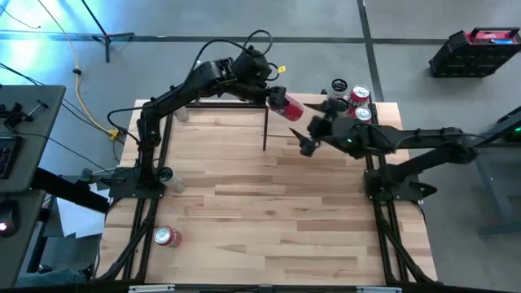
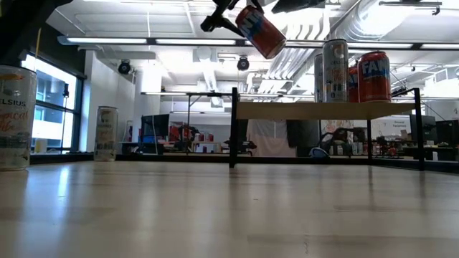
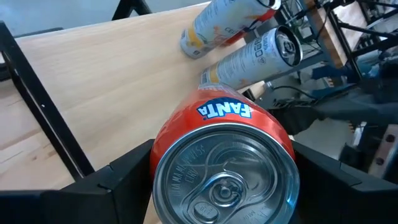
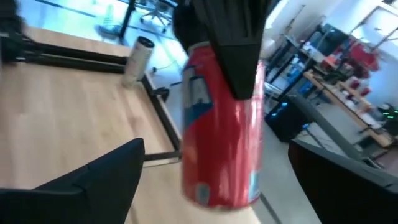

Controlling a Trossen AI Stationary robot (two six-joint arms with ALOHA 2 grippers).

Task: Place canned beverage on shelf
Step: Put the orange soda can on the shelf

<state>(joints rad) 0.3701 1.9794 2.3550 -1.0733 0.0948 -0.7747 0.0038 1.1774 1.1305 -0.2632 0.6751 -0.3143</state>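
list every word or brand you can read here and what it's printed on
"FANTA": on the red can gripped in the left gripper, read in the left wrist view.
"FAN": partial, on the red can on the shelf, low view.
"ELSIUS": partial, on the tall white can at the table's left side, about midway back, low view; the smaller script under it is unreadable.
Print on the silver cans and the far can: too small to read.

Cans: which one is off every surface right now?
The red Fanta can, tilted in the left claw above the shelf. The others stand on the shelf or table.
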